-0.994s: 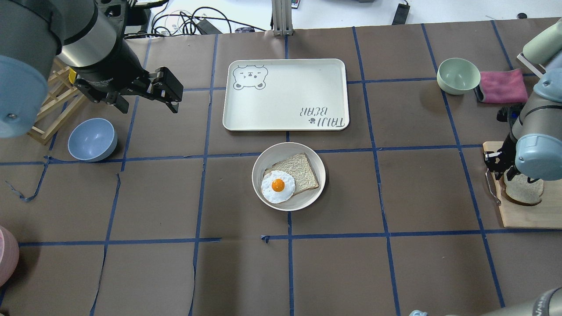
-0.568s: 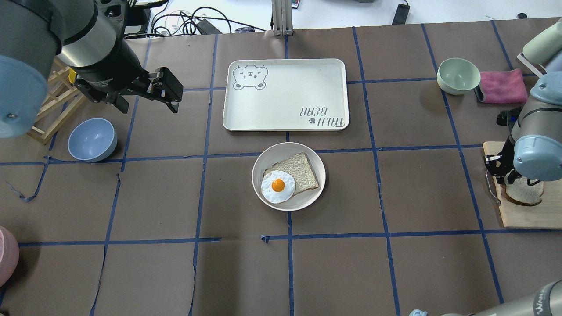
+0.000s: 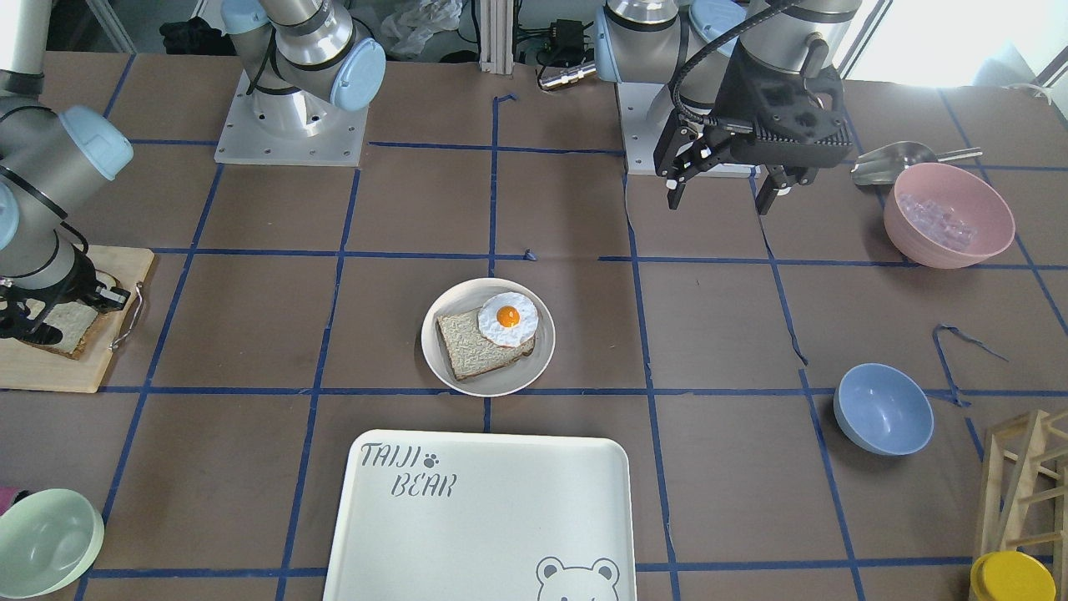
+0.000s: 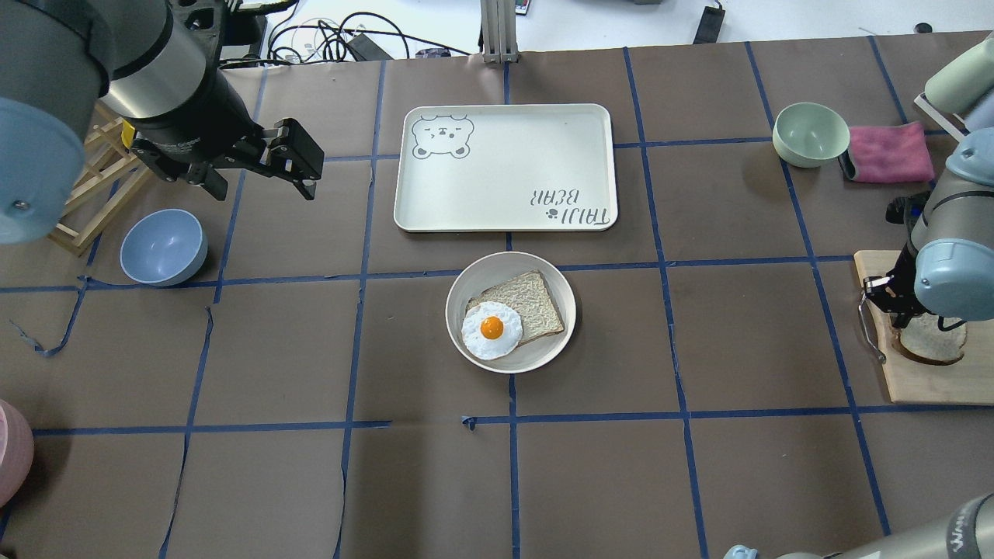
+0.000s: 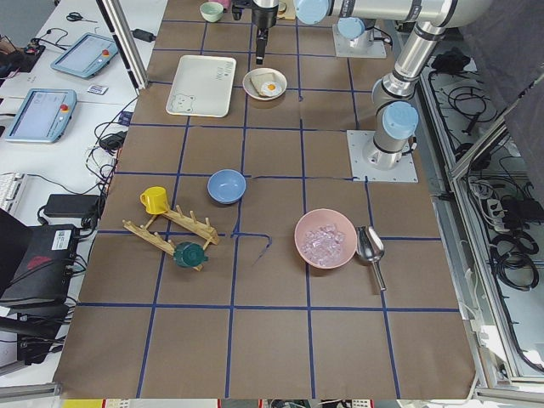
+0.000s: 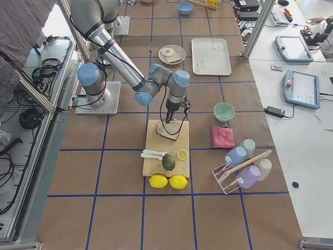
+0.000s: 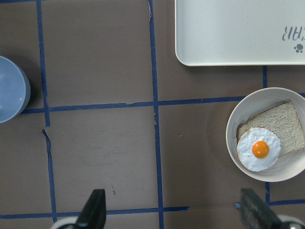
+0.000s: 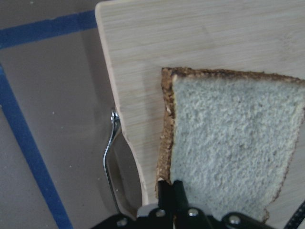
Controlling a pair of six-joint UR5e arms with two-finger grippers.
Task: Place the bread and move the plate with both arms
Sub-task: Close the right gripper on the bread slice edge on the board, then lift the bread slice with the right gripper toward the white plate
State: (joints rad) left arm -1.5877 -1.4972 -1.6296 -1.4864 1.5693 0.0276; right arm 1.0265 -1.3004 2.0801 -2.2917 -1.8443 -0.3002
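The bread (image 4: 936,345) lies on a wooden cutting board (image 4: 932,384) at the table's right edge; it also shows in the right wrist view (image 8: 228,143) and the front view (image 3: 71,327). My right gripper (image 4: 897,318) (image 8: 169,188) is shut on the bread's crust edge at one corner. The round beige plate (image 4: 537,353) (image 7: 286,169) sits mid-table and holds a squarer flat slice (image 4: 532,303) and a fried egg (image 4: 491,329). My left gripper (image 4: 299,167) (image 3: 722,196) is open and empty, above the table far left of the plate.
The white "TAIJI BEAR" tray (image 4: 505,167) lies just beyond the plate. A blue bowl (image 4: 163,247) and a wooden rack (image 4: 93,194) stand at the left, a green bowl (image 4: 810,133) and a pink cloth (image 4: 889,151) at the back right. A pink bowl (image 3: 947,213) stands near the left arm.
My right wrist has shifted slightly to the right and toward the robot over the cutting board, and the bread has shifted with it. The left arm has not moved.
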